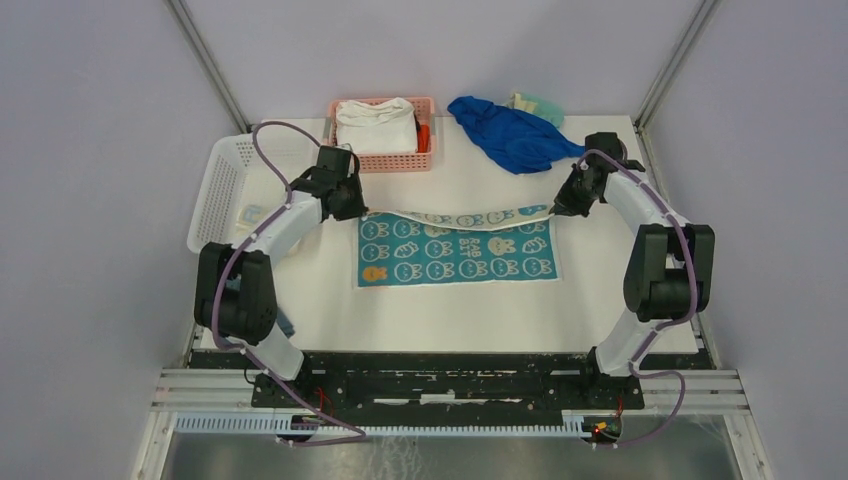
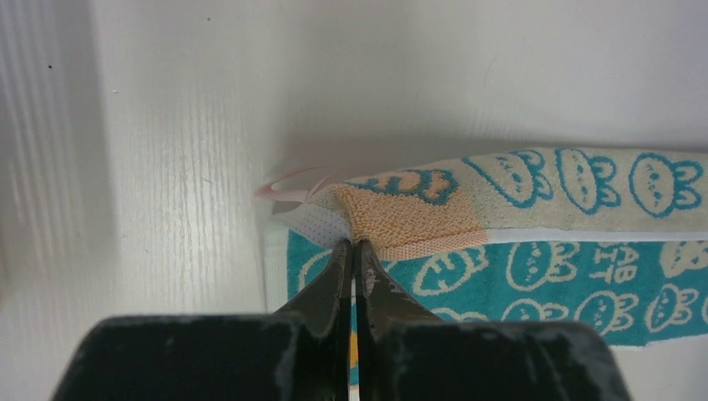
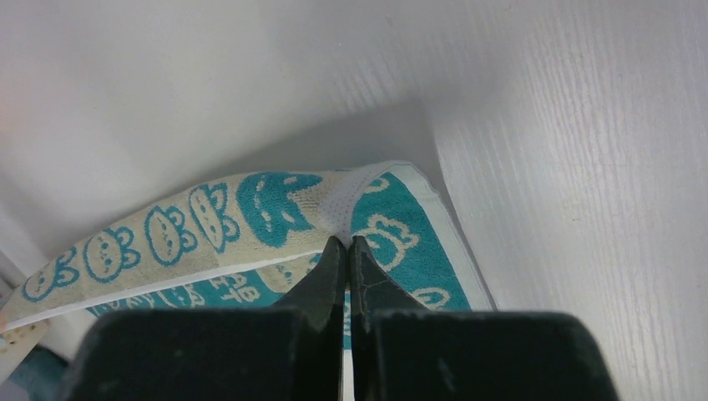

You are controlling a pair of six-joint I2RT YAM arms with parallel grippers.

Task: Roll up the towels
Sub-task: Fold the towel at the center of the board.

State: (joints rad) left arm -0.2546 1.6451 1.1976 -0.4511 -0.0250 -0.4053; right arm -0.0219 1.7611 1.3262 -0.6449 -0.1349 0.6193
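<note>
The rabbit-face towel point(image 1: 455, 255) lies flat mid-table, teal side up with pale cartoon rabbit faces. Its far edge is lifted and folded toward me as a narrow strip showing the pale underside. My left gripper point(image 1: 358, 210) is shut on the towel's far left corner; in the left wrist view the tips point(image 2: 352, 244) pinch the corner beside an orange patch on the towel point(image 2: 543, 267). My right gripper point(image 1: 553, 210) is shut on the far right corner; in the right wrist view the tips point(image 3: 342, 241) pinch the white hem of the towel point(image 3: 209, 225). The yellow towel is out of view.
A pink basket point(image 1: 430, 150) holding a thick white folded cloth point(image 1: 375, 125) stands at the back. A blue cloth point(image 1: 510, 135) and a pale green item point(image 1: 535, 103) lie at the back right. A white slatted basket point(image 1: 225, 180) stands at the left edge.
</note>
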